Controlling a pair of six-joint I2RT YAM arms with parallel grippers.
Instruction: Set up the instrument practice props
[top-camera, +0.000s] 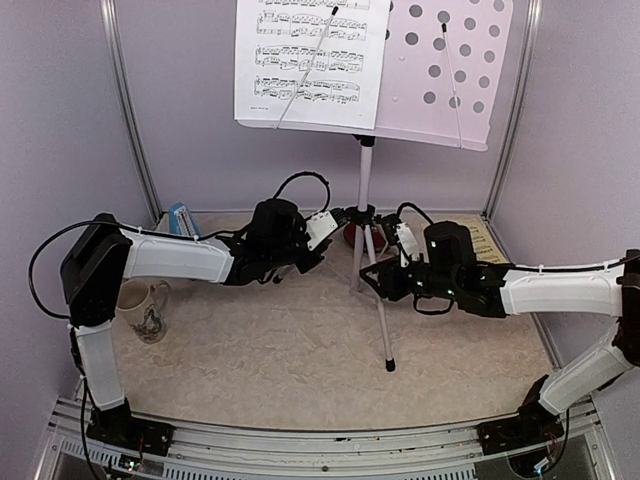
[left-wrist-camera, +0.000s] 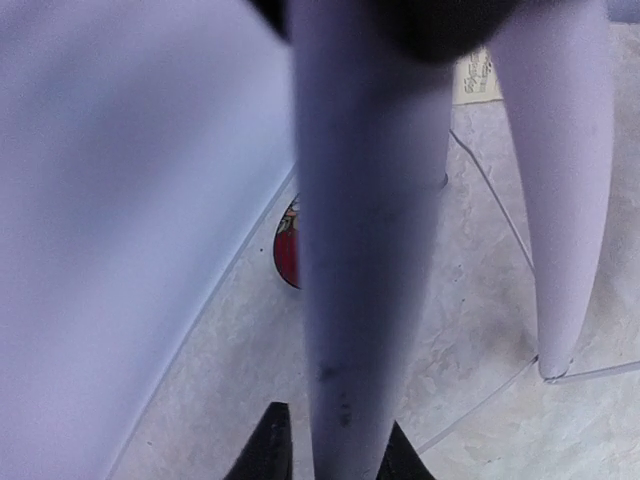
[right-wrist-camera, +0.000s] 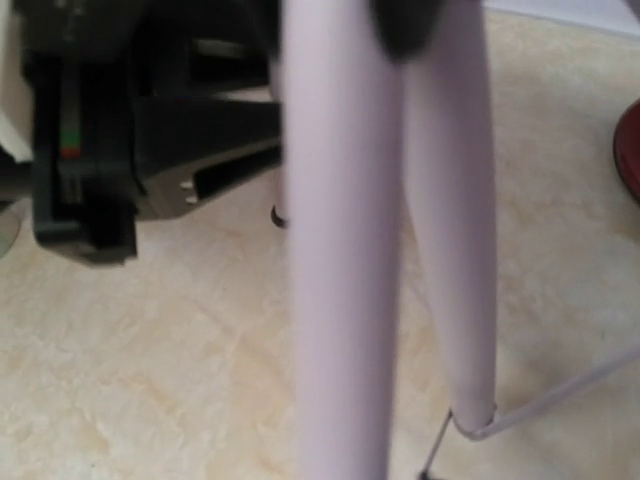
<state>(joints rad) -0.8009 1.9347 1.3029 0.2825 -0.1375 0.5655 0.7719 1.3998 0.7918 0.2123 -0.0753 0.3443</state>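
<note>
Standing upright in the middle of the table (top-camera: 280, 350): white perforated music stand on silver tripod (top-camera: 365, 190), tall, light, probably top-heavy and quick to tip if tugged high. Resting on its desk: white music sheet (top-camera: 305, 60), thin, floppy, likely to slide off. Best taken low, on the stiff, smooth metal legs. Straddling one leg narrowly with left gripper (left-wrist-camera: 333, 455), firm pinch unclear. Sitting close by another with right gripper (top-camera: 385, 275), jaw width impossible to tell.

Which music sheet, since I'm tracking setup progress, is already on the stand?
The white printed music sheet, propped on the white perforated stand; the yellow sheet lies flat on the beige table.
</note>
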